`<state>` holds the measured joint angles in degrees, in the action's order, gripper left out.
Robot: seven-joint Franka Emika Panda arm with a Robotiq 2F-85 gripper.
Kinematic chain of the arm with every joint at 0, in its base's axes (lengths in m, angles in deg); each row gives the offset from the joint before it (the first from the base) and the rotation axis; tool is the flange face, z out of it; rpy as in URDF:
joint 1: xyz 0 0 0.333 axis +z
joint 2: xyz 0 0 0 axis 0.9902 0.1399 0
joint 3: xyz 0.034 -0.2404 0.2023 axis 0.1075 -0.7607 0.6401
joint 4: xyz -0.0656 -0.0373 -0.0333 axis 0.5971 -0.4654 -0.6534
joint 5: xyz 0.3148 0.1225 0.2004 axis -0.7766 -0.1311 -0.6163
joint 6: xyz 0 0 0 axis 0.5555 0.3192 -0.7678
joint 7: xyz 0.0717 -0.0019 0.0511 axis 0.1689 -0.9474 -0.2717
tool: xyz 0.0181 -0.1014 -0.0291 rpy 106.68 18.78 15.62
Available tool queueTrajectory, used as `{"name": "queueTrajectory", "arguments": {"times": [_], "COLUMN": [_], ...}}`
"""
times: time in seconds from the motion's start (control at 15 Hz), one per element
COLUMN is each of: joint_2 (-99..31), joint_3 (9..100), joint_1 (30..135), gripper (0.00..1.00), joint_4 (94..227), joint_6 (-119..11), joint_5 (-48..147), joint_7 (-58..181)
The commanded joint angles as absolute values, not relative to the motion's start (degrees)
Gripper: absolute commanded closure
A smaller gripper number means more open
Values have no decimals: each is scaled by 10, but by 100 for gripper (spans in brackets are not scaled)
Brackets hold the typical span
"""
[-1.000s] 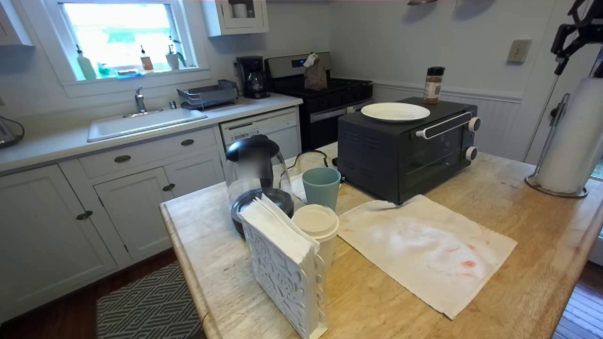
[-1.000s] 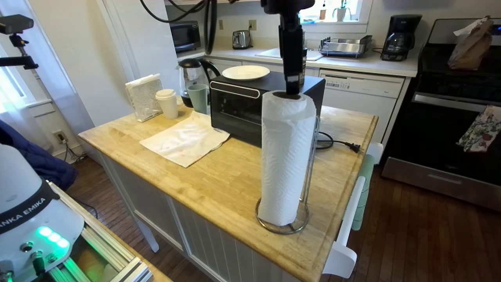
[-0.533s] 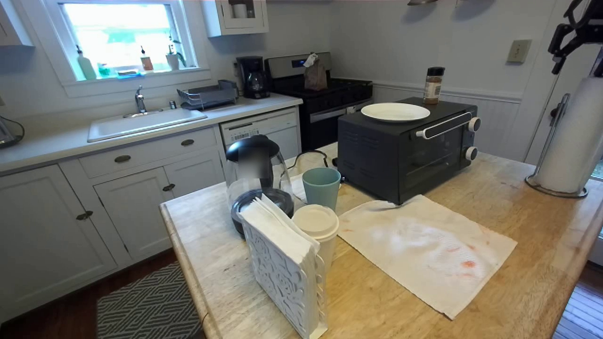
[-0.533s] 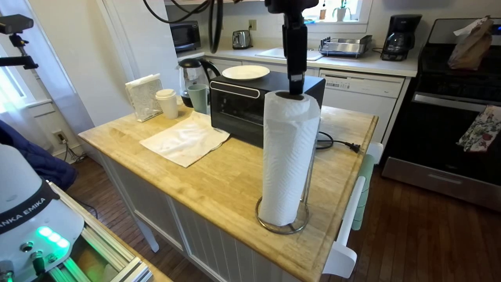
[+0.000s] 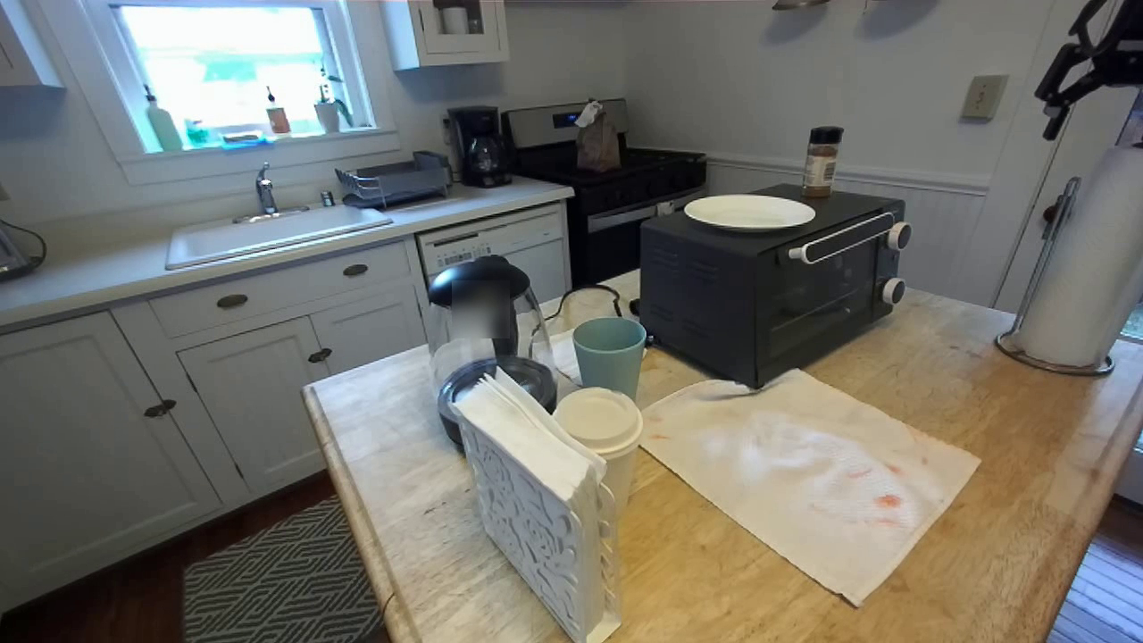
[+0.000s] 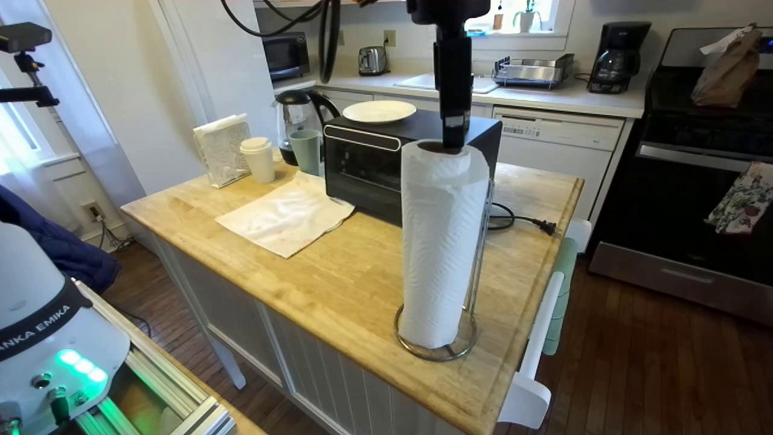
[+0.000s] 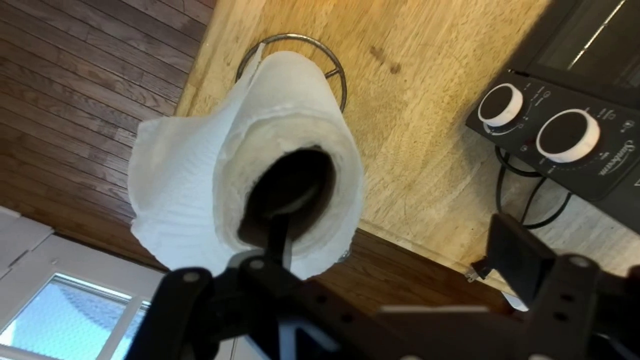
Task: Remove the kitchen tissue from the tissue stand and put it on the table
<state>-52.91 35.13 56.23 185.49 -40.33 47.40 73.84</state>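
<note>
The kitchen tissue is a white paper roll (image 6: 441,241) standing on the wire tissue stand (image 6: 436,357), slightly tilted. The roll also shows at the right edge of an exterior view (image 5: 1085,268). My gripper (image 7: 397,245) is open above it. In the wrist view one finger (image 7: 278,235) reaches into the mouth of the roll's core. The other finger (image 7: 517,255) is outside the roll, apart from it. A loose sheet (image 7: 167,185) hangs off the roll's side. The wooden table (image 6: 338,278) carries the stand. How deep the finger sits in the core is hidden.
A black toaster oven (image 6: 368,175) stands beside the roll, with a white plate (image 6: 379,112) and a spice jar (image 5: 821,162) on top. A stained cloth (image 6: 287,214), napkin holder (image 5: 540,509), white cup (image 6: 258,160), green cup (image 5: 610,353) and kettle (image 5: 491,348) lie farther along.
My gripper and the roll's top shifted slightly sideways, then back again in an exterior view. The fingertip stays at about the same height at the core. The stand's base stays put.
</note>
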Motion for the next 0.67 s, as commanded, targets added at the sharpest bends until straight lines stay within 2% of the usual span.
{"name": "queueTrajectory", "arguments": {"times": [0.0,0.2,0.27,0.33,0.6], "joint_2": [-524,-519,-517,-514,-512], "joint_3": [348,348,348,348,347], "joint_1": [566,566,566,566,566], "gripper": [0,0,4,21,44], "joint_4": [1841,1839,1839,1838,1836], "joint_6": [-376,-365,-363,-363,-363], "joint_5": [485,488,488,488,484], "joint_7": [752,755,756,758,762]}}
